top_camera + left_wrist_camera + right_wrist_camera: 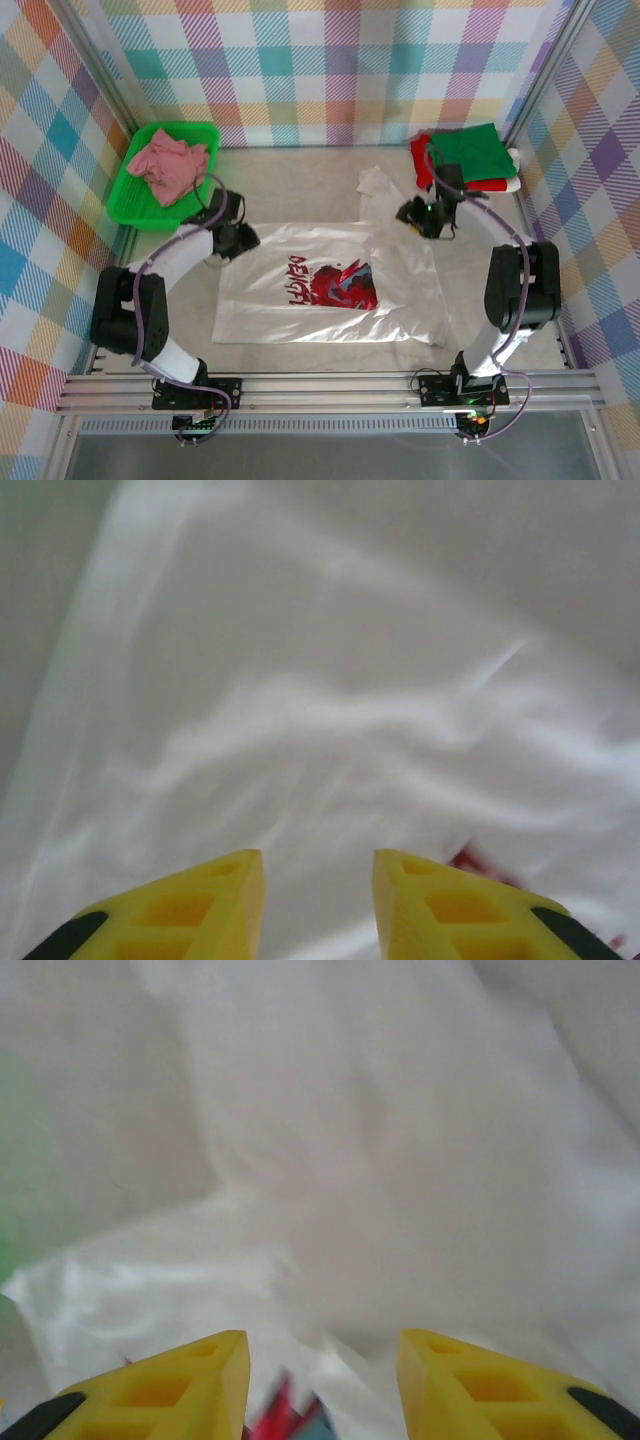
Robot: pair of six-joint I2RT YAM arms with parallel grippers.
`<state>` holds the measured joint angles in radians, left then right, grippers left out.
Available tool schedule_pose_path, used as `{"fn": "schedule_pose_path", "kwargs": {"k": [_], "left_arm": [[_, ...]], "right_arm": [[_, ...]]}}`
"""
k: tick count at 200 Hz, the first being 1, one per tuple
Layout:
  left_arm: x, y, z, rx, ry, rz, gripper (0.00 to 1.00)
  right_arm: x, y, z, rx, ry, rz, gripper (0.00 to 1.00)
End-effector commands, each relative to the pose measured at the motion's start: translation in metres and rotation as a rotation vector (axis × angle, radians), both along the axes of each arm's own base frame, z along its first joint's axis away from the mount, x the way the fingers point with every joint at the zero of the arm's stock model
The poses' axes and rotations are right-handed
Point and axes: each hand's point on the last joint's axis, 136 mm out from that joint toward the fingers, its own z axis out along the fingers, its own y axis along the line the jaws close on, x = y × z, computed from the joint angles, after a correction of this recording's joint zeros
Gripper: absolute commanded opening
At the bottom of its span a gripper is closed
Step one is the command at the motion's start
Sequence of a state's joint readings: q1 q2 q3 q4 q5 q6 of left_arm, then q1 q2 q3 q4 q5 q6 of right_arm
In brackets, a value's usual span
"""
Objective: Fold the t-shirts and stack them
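A white t-shirt point(300, 310) with a red-and-dark chest print point(335, 283) lies spread flat mid-table, one sleeve point(378, 190) bunched toward the back. My left gripper point(236, 238) hovers over its back left corner; in the left wrist view the gripper point(318, 862) is open, yellow fingers point(225, 900) apart over white cloth point(330, 710). My right gripper point(424, 215) is at the back right shoulder; in the right wrist view it point(322, 1342) is open above white cloth point(380, 1160), a bit of red print point(280, 1410) between the fingers. A pink t-shirt point(168, 165), a green one point(472, 150) and a red one point(422, 160) lie at the back.
The pink shirt is crumpled in a green plastic tray point(125, 205) at the back left. The green shirt lies folded on the red one at the back right corner. Checkered walls enclose three sides. A metal rail point(330, 385) carries both arm bases at the near edge.
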<state>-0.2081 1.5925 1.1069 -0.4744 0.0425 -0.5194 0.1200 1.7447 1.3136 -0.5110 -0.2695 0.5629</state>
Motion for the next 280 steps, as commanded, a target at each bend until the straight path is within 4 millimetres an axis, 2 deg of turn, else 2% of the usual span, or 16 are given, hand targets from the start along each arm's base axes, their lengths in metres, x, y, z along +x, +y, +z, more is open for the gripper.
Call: {"fn": "schedule_pose_path", "kwargs": {"k": [1, 12, 24, 37, 57, 73, 95, 153, 197, 228, 247, 260, 269, 280], "left_arm": [[0.027, 0.023, 0.02, 0.113, -0.016, -0.025, 0.43], [0.041, 0.029, 0.024, 0.15, -0.019, -0.031, 0.49], [0.051, 0.034, 0.025, 0.186, 0.004, -0.042, 0.5], [0.058, 0.038, 0.018, 0.224, 0.041, -0.052, 0.51], [0.061, 0.043, 0.004, 0.239, 0.092, -0.054, 0.51], [0.063, 0.052, -0.006, 0.259, 0.125, -0.043, 0.57], [0.068, 0.058, -0.02, 0.253, 0.166, -0.039, 0.57], [0.08, 0.069, -0.057, 0.315, 0.261, -0.045, 0.61], [0.091, 0.063, -0.073, 0.29, 0.272, -0.072, 0.62], [0.091, 0.062, -0.074, 0.287, 0.266, -0.085, 0.48], [0.091, 0.061, -0.074, 0.283, 0.263, -0.091, 0.28], [0.092, 0.06, -0.072, 0.275, 0.259, -0.088, 0.1], [0.092, 0.059, -0.07, 0.271, 0.251, -0.087, 0.08], [0.092, 0.06, -0.066, 0.272, 0.243, -0.082, 0.04]], "right_arm": [[0.041, 0.008, 0.011, -0.082, -0.068, 0.106, 0.45], [0.062, 0.008, 0.011, -0.133, -0.07, 0.13, 0.47], [0.082, 0.009, 0.009, -0.165, -0.073, 0.161, 0.49], [0.102, 0.012, 0.002, -0.203, -0.061, 0.18, 0.5], [0.122, 0.026, -0.007, -0.303, -0.058, 0.243, 0.51], [0.131, 0.037, -0.017, -0.381, -0.048, 0.295, 0.55], [0.144, 0.045, -0.028, -0.396, -0.034, 0.298, 0.56], [0.177, 0.031, -0.05, -0.519, -0.126, 0.271, 0.77], [0.203, 0.025, -0.071, -0.557, -0.182, 0.253, 0.8], [0.211, 0.03, -0.081, -0.513, -0.208, 0.262, 0.76], [0.213, 0.038, -0.083, -0.474, -0.222, 0.279, 0.65], [0.214, 0.04, -0.078, -0.462, -0.229, 0.277, 0.47], [0.214, 0.04, -0.071, -0.456, -0.239, 0.276, 0.39], [0.215, 0.041, -0.062, -0.455, -0.253, 0.269, 0.37]]}}
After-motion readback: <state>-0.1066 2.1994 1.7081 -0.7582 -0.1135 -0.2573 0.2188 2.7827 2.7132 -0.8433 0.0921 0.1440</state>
